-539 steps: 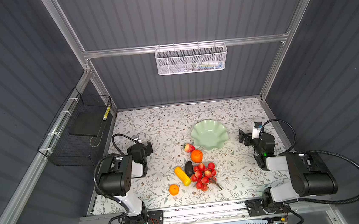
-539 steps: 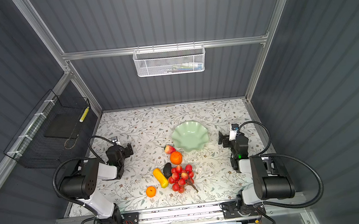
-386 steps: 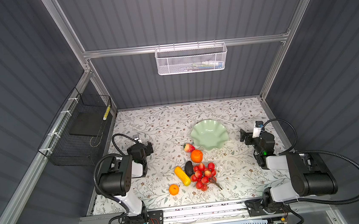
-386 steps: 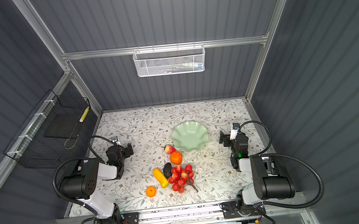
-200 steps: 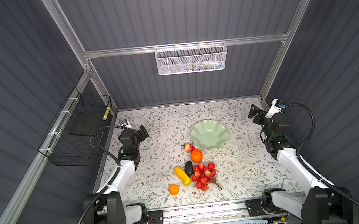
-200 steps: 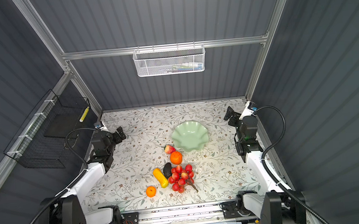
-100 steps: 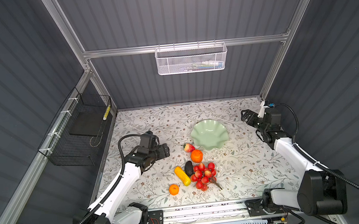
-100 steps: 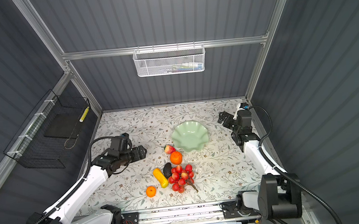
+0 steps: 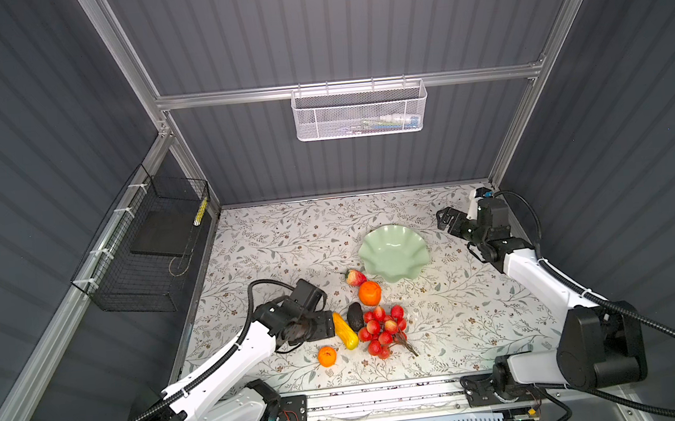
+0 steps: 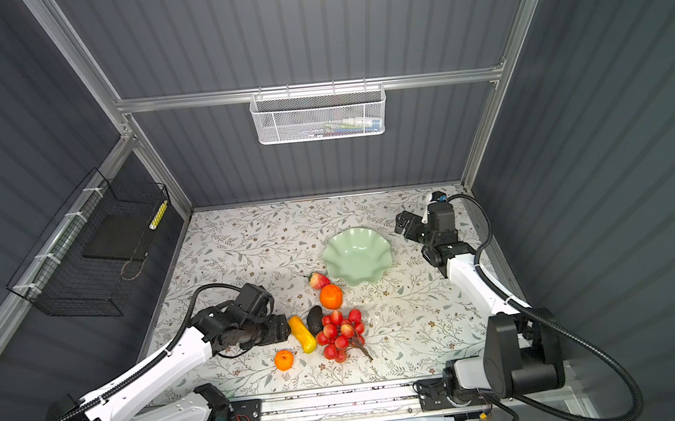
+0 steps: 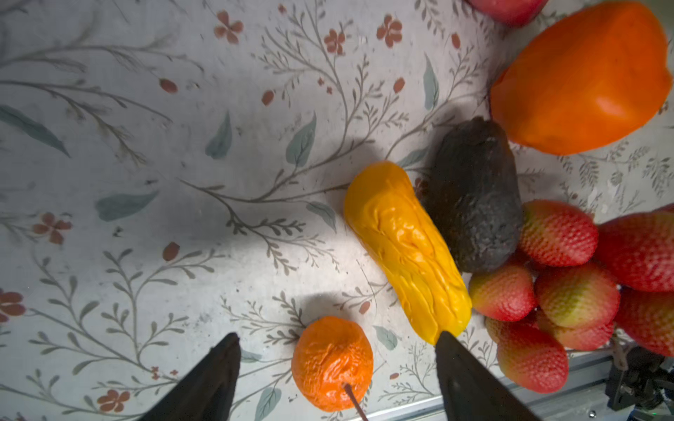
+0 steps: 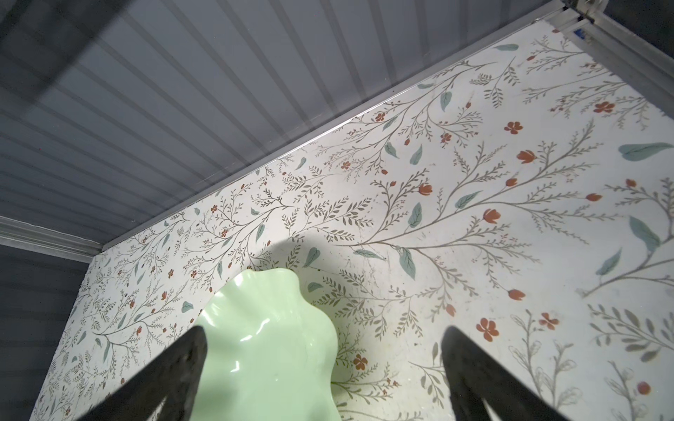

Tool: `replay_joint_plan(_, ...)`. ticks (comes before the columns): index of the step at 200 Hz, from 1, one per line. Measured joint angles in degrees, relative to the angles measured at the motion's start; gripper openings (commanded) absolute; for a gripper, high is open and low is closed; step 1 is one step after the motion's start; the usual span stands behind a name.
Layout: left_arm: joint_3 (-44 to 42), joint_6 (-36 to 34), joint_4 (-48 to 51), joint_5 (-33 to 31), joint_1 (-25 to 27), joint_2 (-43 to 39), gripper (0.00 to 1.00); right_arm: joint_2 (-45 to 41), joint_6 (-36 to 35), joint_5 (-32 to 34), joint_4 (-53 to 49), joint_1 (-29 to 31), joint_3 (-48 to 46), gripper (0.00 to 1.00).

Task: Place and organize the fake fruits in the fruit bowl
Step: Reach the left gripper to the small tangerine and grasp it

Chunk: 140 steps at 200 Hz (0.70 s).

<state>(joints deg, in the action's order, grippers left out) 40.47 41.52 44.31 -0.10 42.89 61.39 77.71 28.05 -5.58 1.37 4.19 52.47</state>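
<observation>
The fake fruits lie in a loose group on the floral table. They are a strawberry (image 9: pixel 355 277), a large orange (image 9: pixel 369 293), a dark avocado (image 9: pixel 354 316), a yellow corn-like piece (image 9: pixel 345 330), a small orange (image 9: pixel 327 356) and a red berry cluster (image 9: pixel 382 330). The mint-green fruit bowl (image 9: pixel 393 252) stands empty behind them. My left gripper (image 9: pixel 325 325) hovers open beside the yellow piece. In the left wrist view the small orange (image 11: pixel 332 362) lies between its fingers, untouched. My right gripper (image 9: pixel 447 220) hangs open to the right of the bowl (image 12: pixel 270 346).
A white mesh basket (image 9: pixel 360 111) hangs on the back wall. A black wire basket (image 9: pixel 151 244) is fixed to the left wall. Aluminium frame rails run along the table's front edge (image 9: pixel 385 399).
My left arm has swung from the left wall down to the fruit pile, its jaws narrowing a little. My right arm has unfolded and come to the bowl's right side, still open.
</observation>
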Motion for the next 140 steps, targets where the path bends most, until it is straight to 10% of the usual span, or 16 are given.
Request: replay_joint_plan(140, -4.4, 5.9, -3.7, 2.3, 8.9, 7.9, 0.43, 0.7, 0.4, 1.1, -0.2, 0.3, 0.3, 0.99)
